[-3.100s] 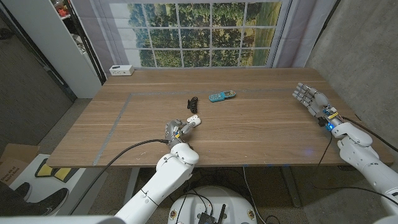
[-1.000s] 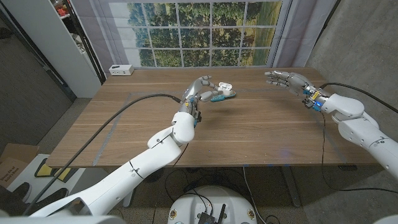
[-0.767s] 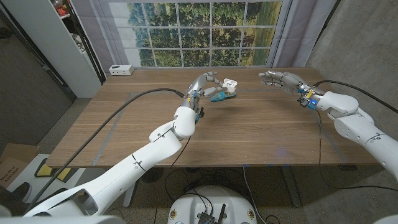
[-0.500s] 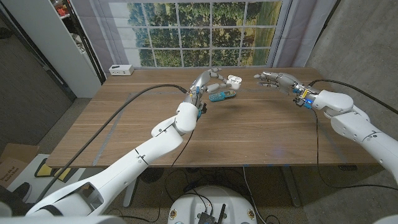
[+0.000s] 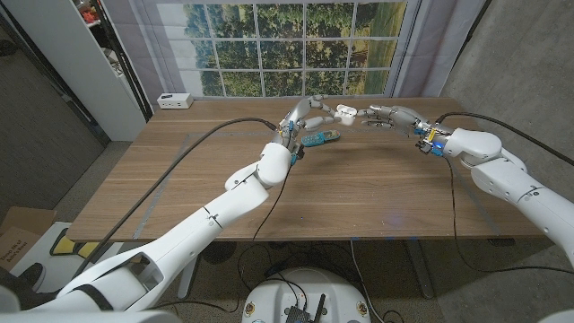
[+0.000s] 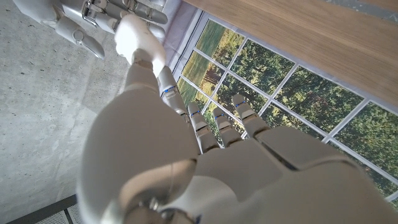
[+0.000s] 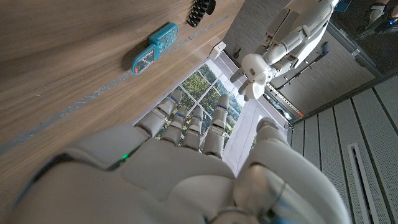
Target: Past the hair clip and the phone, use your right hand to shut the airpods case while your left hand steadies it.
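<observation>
From my remote station, I see the left robot hand (image 5: 308,111) raised above the far part of the tabletop (image 5: 359,184), gripping the white earbud case (image 5: 346,112) at its fingertips. The case is in the air, off the wood, above and slightly beyond the blue phone (image 5: 319,138). In the right wrist view the case (image 7: 254,74) shows its lid standing open from the body, with the left robot hand (image 7: 298,25) behind it.

The right robot hand (image 5: 387,116) is extended toward the case from the robot's right, fingers apart and grasping nothing. Its fingertips are just beside the case; I cannot tell from the head view whether they touch it. In the left wrist view the case (image 6: 138,37) sits at the end of one left finger, and the fingers (image 6: 74,34) of the right robot hand lie close alongside it.

The phone lies flat on the tabletop, below the left robot hand. In the right wrist view the phone (image 7: 154,46) is near a black hair clip (image 7: 200,11), the two apart from each other. A white box (image 5: 175,101) stands at the far left corner of the tabletop.
</observation>
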Action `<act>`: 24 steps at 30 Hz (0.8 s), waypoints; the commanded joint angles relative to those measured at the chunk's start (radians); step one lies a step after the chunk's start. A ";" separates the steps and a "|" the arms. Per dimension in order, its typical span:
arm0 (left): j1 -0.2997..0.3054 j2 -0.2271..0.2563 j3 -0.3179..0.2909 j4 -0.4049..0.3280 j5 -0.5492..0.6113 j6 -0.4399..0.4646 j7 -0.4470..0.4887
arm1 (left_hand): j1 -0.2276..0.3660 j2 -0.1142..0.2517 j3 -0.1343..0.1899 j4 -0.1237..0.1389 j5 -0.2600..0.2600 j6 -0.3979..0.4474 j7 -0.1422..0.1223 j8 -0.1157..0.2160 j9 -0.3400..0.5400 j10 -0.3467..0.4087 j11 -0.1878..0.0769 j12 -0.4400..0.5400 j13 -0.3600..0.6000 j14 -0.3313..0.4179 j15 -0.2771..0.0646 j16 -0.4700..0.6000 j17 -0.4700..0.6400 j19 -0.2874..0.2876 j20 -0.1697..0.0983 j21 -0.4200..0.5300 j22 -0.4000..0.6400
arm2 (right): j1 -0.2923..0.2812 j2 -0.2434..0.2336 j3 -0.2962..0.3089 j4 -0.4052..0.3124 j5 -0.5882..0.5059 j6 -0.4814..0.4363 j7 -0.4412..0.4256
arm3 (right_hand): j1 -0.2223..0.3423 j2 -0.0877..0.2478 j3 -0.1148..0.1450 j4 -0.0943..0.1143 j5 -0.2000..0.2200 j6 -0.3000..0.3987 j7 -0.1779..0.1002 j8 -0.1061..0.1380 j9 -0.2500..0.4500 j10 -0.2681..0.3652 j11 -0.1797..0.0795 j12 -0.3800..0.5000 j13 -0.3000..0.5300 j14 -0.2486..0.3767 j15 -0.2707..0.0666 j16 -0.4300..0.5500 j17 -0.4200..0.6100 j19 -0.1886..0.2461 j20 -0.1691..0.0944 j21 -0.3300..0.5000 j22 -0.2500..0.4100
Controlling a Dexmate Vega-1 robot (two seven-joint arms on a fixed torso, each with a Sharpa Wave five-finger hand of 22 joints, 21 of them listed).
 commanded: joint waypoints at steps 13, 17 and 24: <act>-0.015 -0.055 0.013 0.080 -0.025 -0.033 -0.003 | 0.034 0.048 0.003 0.003 -0.015 0.018 0.000 0.007 0.203 -0.003 0.001 0.003 0.002 -0.002 -0.068 0.005 0.003 0.009 -0.003 0.005 0.004 | -0.039 -0.026 0.021 -0.059 0.028 0.023 -0.001 | -0.023 -0.001 -0.002 0.012 0.008 0.025 0.005 0.004 0.003 0.014 0.002 0.010 0.001 0.009 -0.006 0.007 0.001 -0.001 0.002 0.005 0.003; -0.016 -0.064 0.015 0.089 -0.028 -0.034 0.002 | 0.036 0.049 0.004 0.003 -0.018 0.021 -0.001 0.007 0.202 -0.001 -0.001 0.004 0.001 -0.001 -0.069 0.005 0.003 0.011 -0.004 0.006 0.004 | -0.050 -0.026 0.031 -0.064 0.032 0.041 -0.007 | -0.025 -0.001 -0.002 0.012 0.009 0.031 0.007 0.005 0.002 0.018 0.002 0.012 0.002 0.015 -0.007 0.008 0.000 0.001 0.003 0.007 0.003; -0.019 -0.077 0.017 0.105 -0.035 -0.046 0.010 | 0.038 0.049 0.005 0.002 -0.024 0.021 -0.001 0.007 0.206 0.002 0.001 0.006 0.001 0.001 -0.070 0.006 0.003 0.011 -0.003 0.007 0.005 | -0.069 -0.026 0.044 -0.068 0.044 0.066 -0.010 | -0.028 0.000 0.001 0.012 0.012 0.052 -0.001 0.007 0.002 0.035 0.000 0.018 0.002 0.035 -0.011 0.013 -0.004 0.007 0.001 0.009 0.003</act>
